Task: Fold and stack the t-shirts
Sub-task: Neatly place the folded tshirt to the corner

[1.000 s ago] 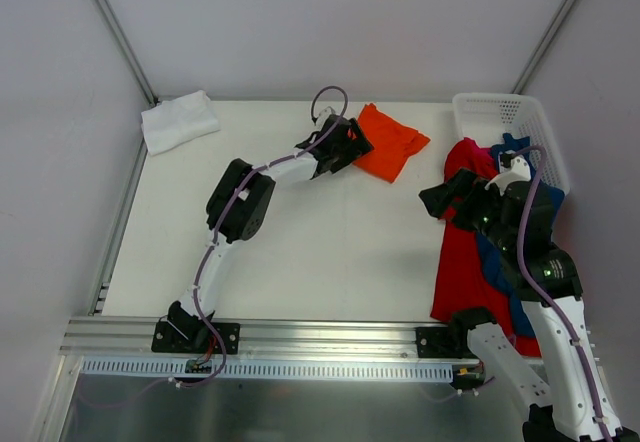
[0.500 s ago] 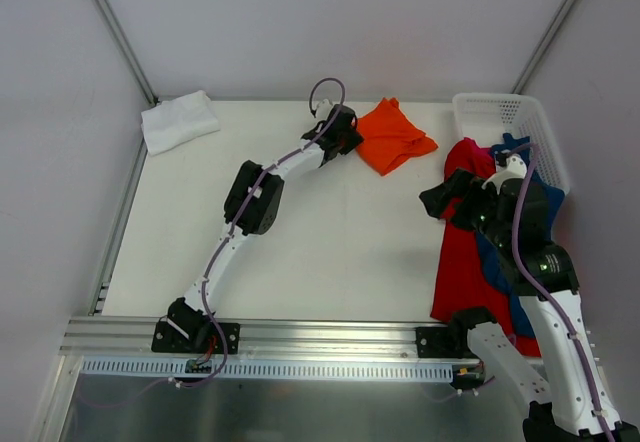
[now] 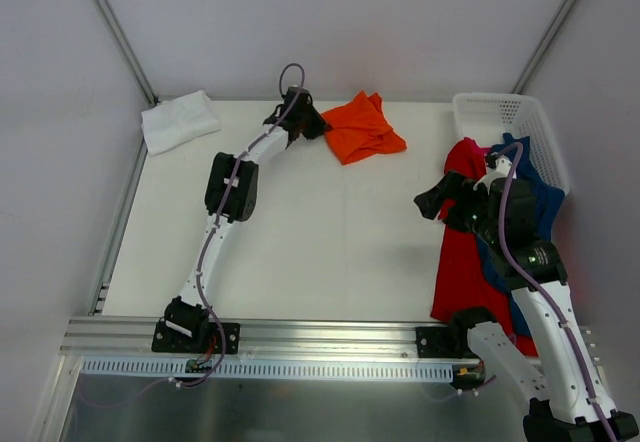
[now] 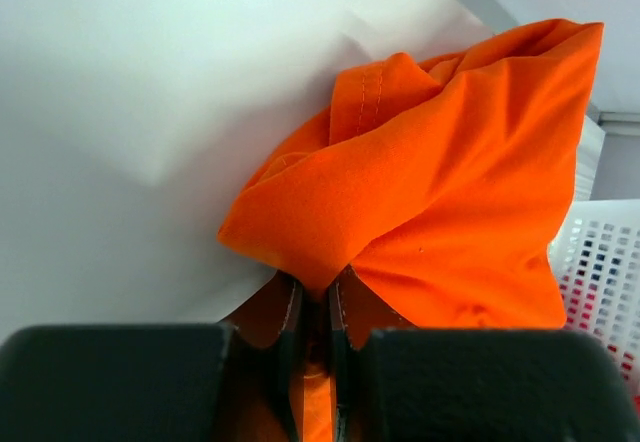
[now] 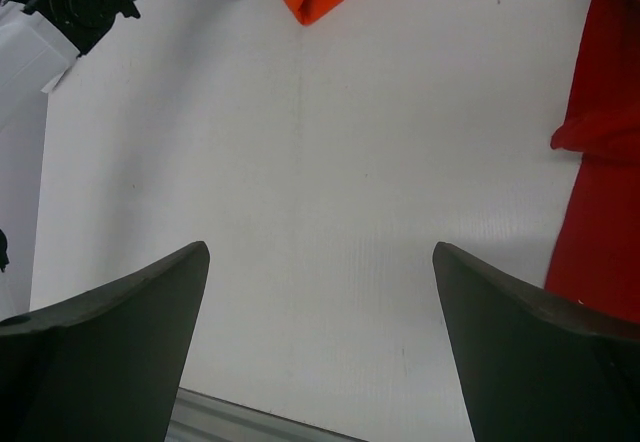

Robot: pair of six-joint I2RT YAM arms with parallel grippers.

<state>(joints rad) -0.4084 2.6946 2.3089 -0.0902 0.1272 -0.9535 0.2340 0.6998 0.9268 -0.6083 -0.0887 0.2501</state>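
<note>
- My left gripper (image 3: pixel 306 122) is clamped on a bunched edge of the orange t-shirt (image 3: pixel 362 129). In my left wrist view the cloth is pinched between my two fingers (image 4: pixel 288 312) with hardly any gap.
- The orange t-shirt lies crumpled on the table (image 3: pixel 330 252), left of the white basket (image 3: pixel 500 117) and apart from it, level with the basket's far half.
- My right gripper (image 5: pixel 320 257) has its jaws spread wide with nothing between them. It hangs above bare table to the near left of the basket.
- The red t-shirt (image 3: pixel 455 267) starts beside the basket's near left corner and runs unfolded from there to the table's near edge.
- The dark blue t-shirt (image 3: pixel 548 197) lies against the basket's near side, overlapping the red one on its right and partly hidden by my right arm (image 3: pixel 535 262).
- The white t-shirt (image 3: pixel 180 120) sits folded well apart from the basket, in the far corner at the opposite side of the table.
</note>
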